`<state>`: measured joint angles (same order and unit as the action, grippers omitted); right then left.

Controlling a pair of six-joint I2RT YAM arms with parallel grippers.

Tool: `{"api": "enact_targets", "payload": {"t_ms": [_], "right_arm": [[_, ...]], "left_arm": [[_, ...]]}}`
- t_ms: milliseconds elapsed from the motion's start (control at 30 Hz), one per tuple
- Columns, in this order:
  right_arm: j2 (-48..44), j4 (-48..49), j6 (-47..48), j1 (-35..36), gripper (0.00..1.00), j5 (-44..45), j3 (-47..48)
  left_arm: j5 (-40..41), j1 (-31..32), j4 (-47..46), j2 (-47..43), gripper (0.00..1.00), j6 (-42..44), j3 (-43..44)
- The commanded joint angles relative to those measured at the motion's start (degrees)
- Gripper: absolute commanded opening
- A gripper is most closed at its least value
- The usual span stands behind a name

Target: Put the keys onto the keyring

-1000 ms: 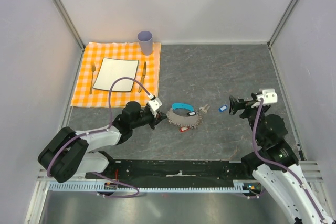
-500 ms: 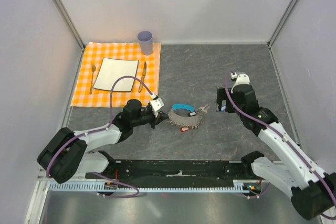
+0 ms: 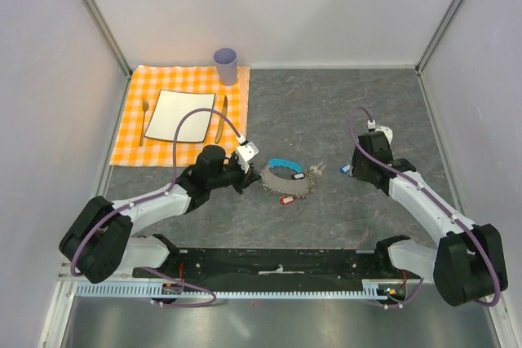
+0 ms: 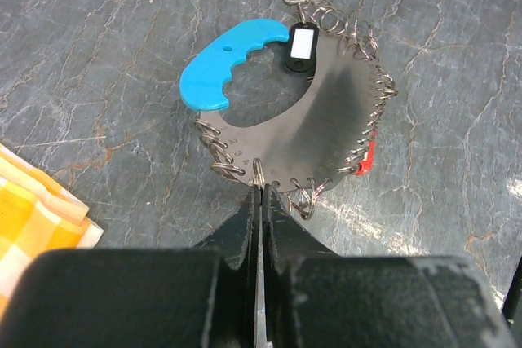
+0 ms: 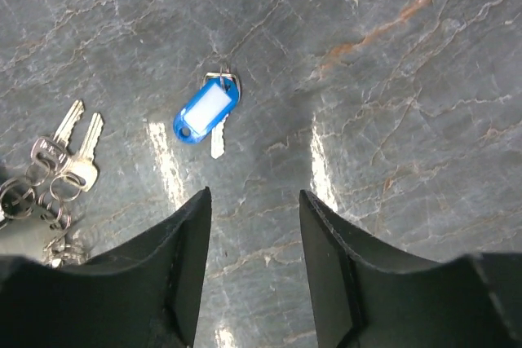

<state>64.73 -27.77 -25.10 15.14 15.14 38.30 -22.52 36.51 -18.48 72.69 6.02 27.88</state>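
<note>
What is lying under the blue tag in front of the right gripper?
Under the blue tag lies a small silver key; most of its blade and the rim of its head show past the tag's edge. A wire ring shows at the top end. The key's head is mostly covered.

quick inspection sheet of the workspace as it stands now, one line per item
surface: grey marbled table, no spill seen
job's things: keyring lying flat, cyan clasp on its far side, red tag at its rim; silver keys at its far rim; blue-tag key loose and apart
clutter: orange check placemat with plate, fork, knife; cup at its far corner
grippers: left gripper shut, seemingly pinching a small ring on the keyring's near edge; right gripper open above the blue-tag key
cables: purple cables loop off each arm, clear of the keys
surroundings: pale walls, metal frame posts
</note>
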Motion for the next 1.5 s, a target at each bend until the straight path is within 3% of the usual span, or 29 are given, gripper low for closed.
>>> {"api": "enact_targets", "payload": {"t_ms": [0,533,1467], "right_arm": [[2.9,8.3,-1.7,-0.8,0.48,2.9,0.0],[18.0,16.4,-1.9,-0.9,0.34,4.6,5.6],[22.1,19.3,-2.0,-1.1,0.2,5.6,3.8]], "left_arm": [[2.4,0.2,2.0,0.5,0.02,-2.0,2.8],[5.4,0.2,2.3,-1.9,0.02,-1.5,1.7],[4.2,0.2,2.8,-1.5,0.02,-1.4,2.2]]}}
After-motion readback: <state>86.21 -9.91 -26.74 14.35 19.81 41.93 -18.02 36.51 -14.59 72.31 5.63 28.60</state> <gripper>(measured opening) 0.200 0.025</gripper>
